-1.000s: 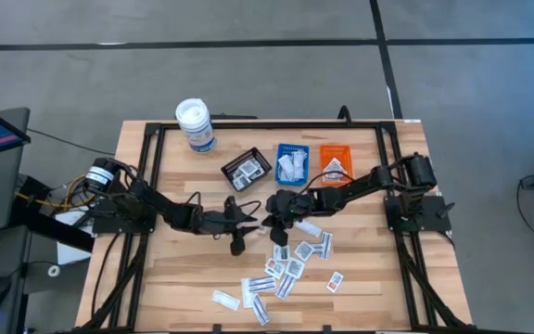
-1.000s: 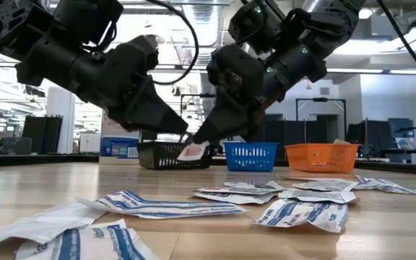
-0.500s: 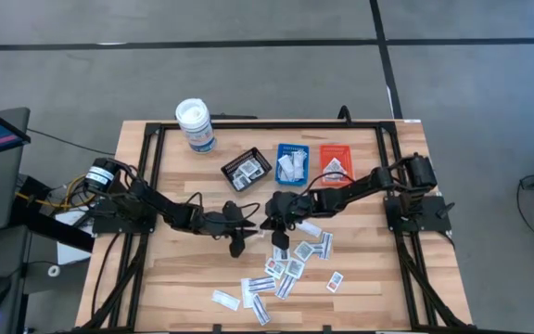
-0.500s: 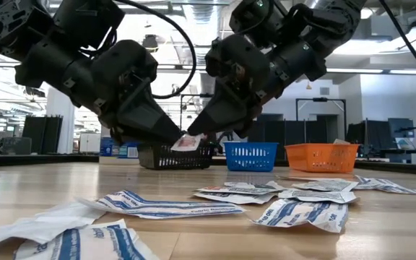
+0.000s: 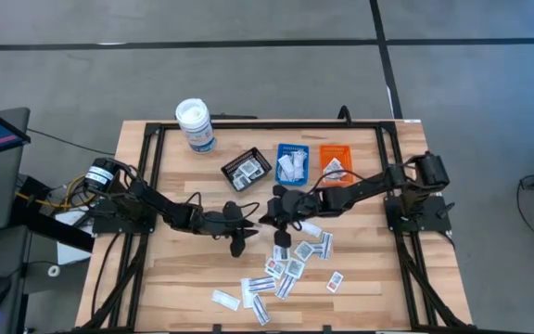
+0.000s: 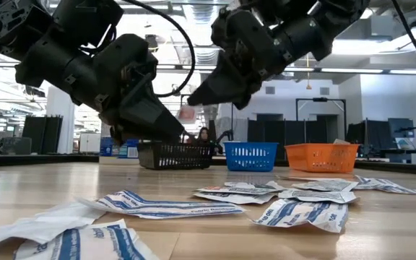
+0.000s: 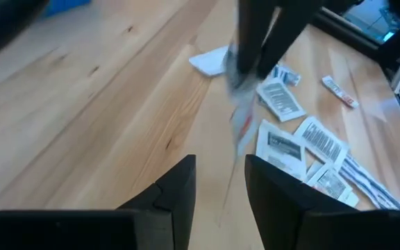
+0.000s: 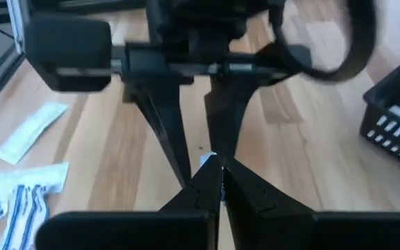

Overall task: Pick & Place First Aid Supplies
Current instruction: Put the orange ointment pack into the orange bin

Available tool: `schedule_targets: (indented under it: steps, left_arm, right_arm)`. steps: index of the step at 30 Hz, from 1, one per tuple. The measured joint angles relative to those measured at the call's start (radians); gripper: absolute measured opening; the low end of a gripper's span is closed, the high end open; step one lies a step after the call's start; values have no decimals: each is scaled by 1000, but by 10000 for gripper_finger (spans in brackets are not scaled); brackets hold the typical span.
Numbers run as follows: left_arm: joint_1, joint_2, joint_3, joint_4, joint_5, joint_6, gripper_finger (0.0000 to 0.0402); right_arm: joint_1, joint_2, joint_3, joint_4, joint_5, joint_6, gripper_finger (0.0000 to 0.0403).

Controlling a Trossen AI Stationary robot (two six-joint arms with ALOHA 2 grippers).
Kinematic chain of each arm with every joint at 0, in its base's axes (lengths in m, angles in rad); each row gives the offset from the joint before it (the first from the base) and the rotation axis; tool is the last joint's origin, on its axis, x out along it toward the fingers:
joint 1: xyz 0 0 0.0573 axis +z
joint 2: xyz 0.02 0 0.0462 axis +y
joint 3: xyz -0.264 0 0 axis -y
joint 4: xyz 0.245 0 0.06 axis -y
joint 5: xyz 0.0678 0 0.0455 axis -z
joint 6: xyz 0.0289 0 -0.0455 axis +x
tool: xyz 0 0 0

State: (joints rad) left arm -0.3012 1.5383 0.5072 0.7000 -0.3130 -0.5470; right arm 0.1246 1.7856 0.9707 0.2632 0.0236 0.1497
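I see one small packet point(image 6: 188, 113) pinched in my right gripper point(image 8: 216, 167), its fingers closed on it above mid-table, facing my left gripper point(image 7: 217, 182) with fingers apart, empty, while other packets point(image 5: 295, 263) litter the table point(image 5: 174, 269) nearby.

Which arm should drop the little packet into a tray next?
Right. The right gripper is shut on a packet, held up off the table. The left gripper is open and holds nothing.
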Motion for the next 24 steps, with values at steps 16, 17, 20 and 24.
schedule_targets:
  steps: [16, 17, 20, 24]
  left_arm:
    - [23, 0, 0, 15, 34, 18, 122]
    - [24, 0, 0, 16, 34, 19, 122]
    - [21, 0, 0, 21, 34, 52, 122]
    - [19, 0, 0, 35, 36, 106, 119]
  right_arm:
    - [8, 1, -1, -20, -45, -2, 8]
    - [8, 1, -1, -20, -46, -2, 8]
    - [8, 1, -1, -20, -47, -2, 8]
    - [4, 1, -1, -20, -46, -2, 8]
